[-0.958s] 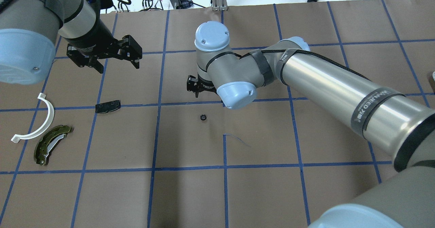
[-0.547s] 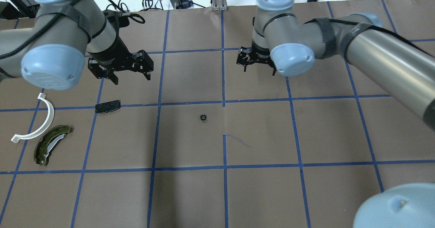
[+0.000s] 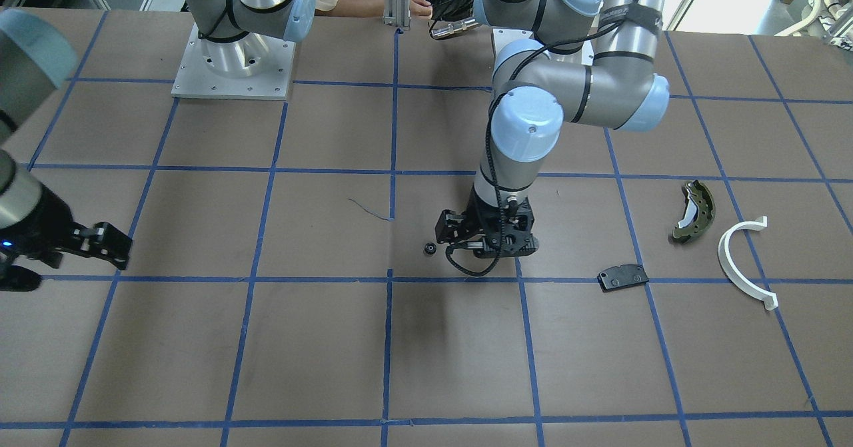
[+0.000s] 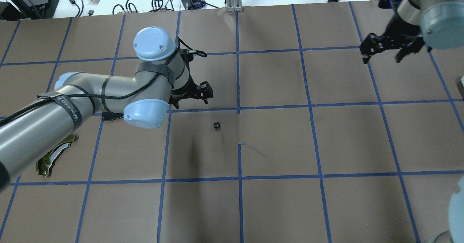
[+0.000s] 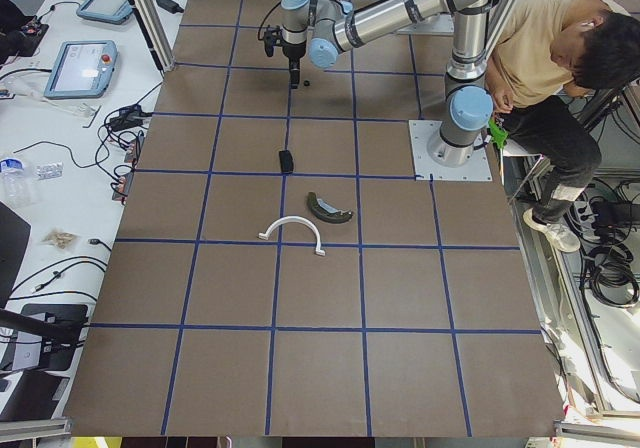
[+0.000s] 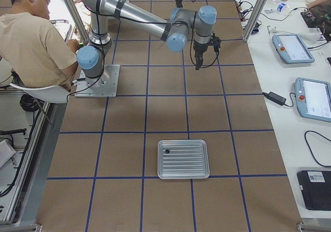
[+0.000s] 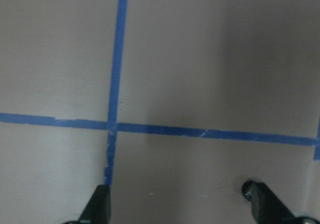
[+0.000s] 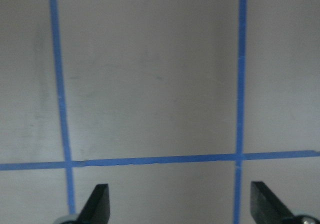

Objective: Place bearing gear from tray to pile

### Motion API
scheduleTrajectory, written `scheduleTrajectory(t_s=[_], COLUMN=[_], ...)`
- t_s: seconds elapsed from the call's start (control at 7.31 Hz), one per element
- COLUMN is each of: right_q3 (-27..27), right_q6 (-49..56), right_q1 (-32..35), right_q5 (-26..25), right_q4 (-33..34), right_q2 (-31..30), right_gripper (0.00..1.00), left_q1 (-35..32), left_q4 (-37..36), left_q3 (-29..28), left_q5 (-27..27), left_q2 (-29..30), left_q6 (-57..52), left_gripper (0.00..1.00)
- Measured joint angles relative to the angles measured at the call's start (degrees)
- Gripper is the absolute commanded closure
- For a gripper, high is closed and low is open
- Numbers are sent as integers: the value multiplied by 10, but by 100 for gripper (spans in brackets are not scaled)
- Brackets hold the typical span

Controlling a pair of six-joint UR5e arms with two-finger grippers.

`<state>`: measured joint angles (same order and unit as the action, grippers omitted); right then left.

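Hovering with the left gripper [image 7: 181,200], jaws spread wide and empty, beside the bearing gear [image 4: 216,125], loose on the bare table [image 4: 275,206] near its middle and not yet in the pile [image 5: 328,208]. Caught by the left wrist camera just beside the tip of one finger [image 7: 262,203], at the edge of the gap and far off its middle; touching or apart, impossible to tell. Seen from overhead, lying toward the robot and slightly to its right of the jaws. Round and lying flat, so no long axis to square up to; judged to call for a short sideways shift before any pinch. Height of the fingertips above the paper hard to read. Farther out on the robot's left, well apart from the gear: the black pad [image 3: 623,277], then the olive-green brake shoe [image 3: 693,210] and the white half-ring [image 3: 743,260] just beside it. Masked overhead by the left arm [image 4: 90,94]: the half-ring wholly, most of the pad, part of the shoe, and the fingertips themselves. Farther still, off at the robot's right, the right gripper [image 8: 179,201], jaws likewise spread and holding nothing, much the more distant of the two from the gear. Farthest, shown only from the table's right end, the tray [image 6: 183,177], with one small dark part [image 6: 167,151] inside, too small to name.
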<state>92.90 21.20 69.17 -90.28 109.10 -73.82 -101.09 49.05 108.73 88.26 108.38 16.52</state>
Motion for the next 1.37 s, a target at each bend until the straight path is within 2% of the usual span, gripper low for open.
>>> scheduleTrajectory(t_s=[0.41,0.82,0.96,1.09,1.23,1.37], right_q3=[-5,-10,-12,-13,-12,-10], right_q6=[196,252,263,270,270,261], right_q1=[-171,-281,-304,-317,-324,-328], right_q5=[2,2,2,-1,-7,-11], right_q4=[9,54,74,106,141,164], right_q2=[18,61,84,106,123,136], right_gripper=[0,0,0,0,0,0], left_q1=[-34,-43,-44,-46,-46,-46], left_q4=[-33,-39,-40,-41,-41,-41], left_q3=[3,5,5,6,6,6], left_q5=[1,-1,-1,0,1,3], left_q2=[58,75,77,77,77,77], left_q6=[12,7,9,9,5,2], left_gripper=[2,2,34,86,100,100])
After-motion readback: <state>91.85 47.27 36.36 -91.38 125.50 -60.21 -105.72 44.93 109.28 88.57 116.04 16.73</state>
